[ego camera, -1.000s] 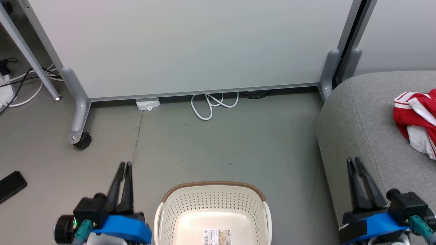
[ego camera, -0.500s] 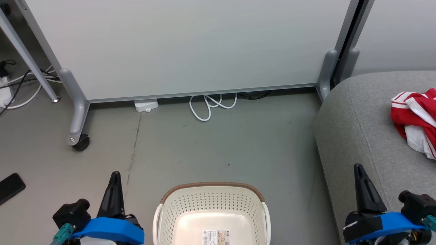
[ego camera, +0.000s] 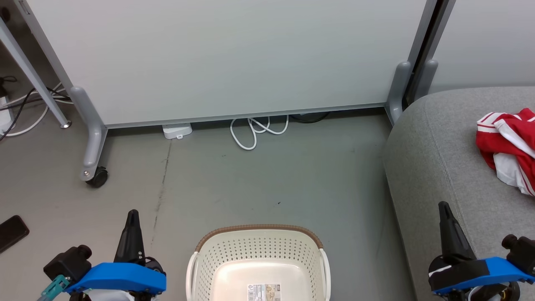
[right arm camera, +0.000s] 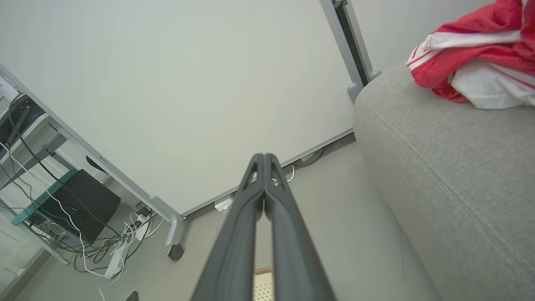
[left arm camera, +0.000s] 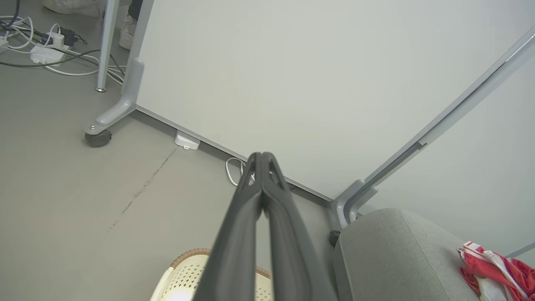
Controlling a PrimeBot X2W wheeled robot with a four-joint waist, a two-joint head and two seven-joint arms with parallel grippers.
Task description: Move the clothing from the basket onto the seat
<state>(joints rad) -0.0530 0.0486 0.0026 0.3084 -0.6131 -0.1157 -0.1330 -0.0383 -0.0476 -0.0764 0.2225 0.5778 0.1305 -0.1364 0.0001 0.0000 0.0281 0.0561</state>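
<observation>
The red clothing [ego camera: 508, 148] with white stripes lies bunched on the grey seat [ego camera: 443, 159] at the right; it also shows as clothing [left arm camera: 497, 269] and clothing [right arm camera: 476, 67]. The cream basket [ego camera: 259, 263] with its brown rim stands on the floor at bottom centre, holding nothing but a label. My left gripper [ego camera: 133, 215] is shut left of the basket, empty, fingertips together at the left gripper [left arm camera: 262, 155]. My right gripper [ego camera: 443, 207] is shut and empty over the seat's front edge, tips meeting at the right gripper [right arm camera: 264, 156].
A white partition on castors [ego camera: 94, 175] stands behind the floor, with a white cable coil [ego camera: 255, 129] and a small white box [ego camera: 177, 130] under it. A black phone [ego camera: 11, 232] lies on the floor at far left. Cables and a desk leg [ego camera: 33, 79] sit at the upper left.
Both grippers have drawn back toward the bottom of the head view and turned edge-on. The head camera has shifted slightly, so the whole scene slid a little left.
</observation>
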